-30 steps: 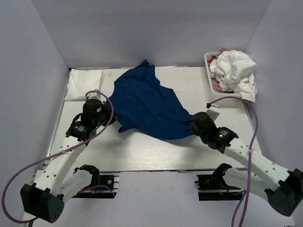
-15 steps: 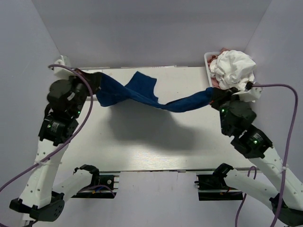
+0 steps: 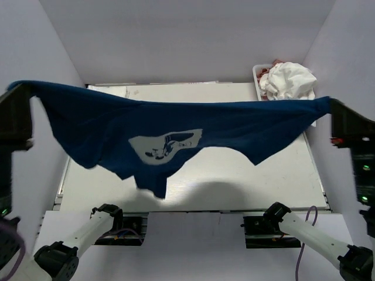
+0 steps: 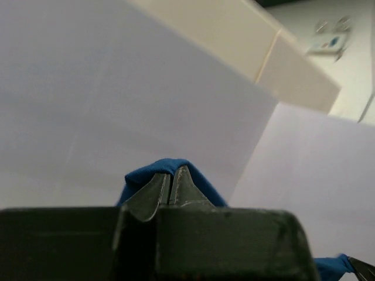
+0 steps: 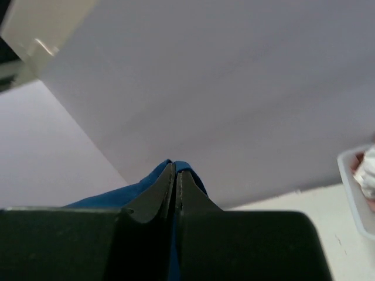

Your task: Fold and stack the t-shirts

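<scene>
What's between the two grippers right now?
The navy t-shirt, stretched in mid-air from the left gripper to the right gripper; the top view shows it.

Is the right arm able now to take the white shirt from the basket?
Probably not yet: the right gripper is shut on the navy shirt, stretched to the left gripper. The white shirt lies uncovered nearby.

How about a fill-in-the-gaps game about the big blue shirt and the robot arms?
1. The navy t-shirt is spread out in the air ____ the table.
2. The left gripper and the right gripper are both ____ on it.
3. The crumpled t-shirt on top in the basket is coloured ____.

Missing words: above; shut; white.
</scene>
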Robot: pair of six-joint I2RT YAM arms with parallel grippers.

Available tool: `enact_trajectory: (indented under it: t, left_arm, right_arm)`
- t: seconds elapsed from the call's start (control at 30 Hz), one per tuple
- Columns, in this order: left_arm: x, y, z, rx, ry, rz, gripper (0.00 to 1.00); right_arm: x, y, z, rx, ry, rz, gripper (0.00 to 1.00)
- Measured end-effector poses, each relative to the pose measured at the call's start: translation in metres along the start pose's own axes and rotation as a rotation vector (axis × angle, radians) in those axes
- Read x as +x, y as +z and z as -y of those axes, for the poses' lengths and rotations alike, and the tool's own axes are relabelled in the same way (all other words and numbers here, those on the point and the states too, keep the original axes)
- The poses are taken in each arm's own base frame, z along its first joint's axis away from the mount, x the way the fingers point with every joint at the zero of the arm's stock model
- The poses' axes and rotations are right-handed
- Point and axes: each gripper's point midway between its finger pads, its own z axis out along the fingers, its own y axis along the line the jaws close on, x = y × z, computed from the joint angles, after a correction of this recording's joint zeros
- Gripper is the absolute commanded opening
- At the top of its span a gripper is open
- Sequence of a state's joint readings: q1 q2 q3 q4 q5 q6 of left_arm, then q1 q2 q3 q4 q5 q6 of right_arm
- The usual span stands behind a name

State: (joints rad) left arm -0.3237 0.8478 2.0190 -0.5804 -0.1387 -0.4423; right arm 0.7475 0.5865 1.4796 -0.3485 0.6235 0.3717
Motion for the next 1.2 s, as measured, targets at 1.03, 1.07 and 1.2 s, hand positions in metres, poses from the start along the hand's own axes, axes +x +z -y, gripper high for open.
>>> enact_trajectory:
  t: [1.03,1.07,1.2]
  left_arm:
    - [0.667,0.066,-0.439,-0.885,0.425,-1.127,0.99]
    - [0.672,0.053,-0.444,-0.89,0.428,-1.166,1.0]
    - [0.655,0.016,-0.43,-0.874,0.403,-1.248,1.0]
  right_arm:
    - [0.476,0.176,0.303,0.705,-0.509,-0.921,0.9]
    - [0.485,0.17,0.308,0.7,-0.497,-0.962,0.9]
    - [0.491,0.145,0.297,0.649,-0.447,-1.056,0.9]
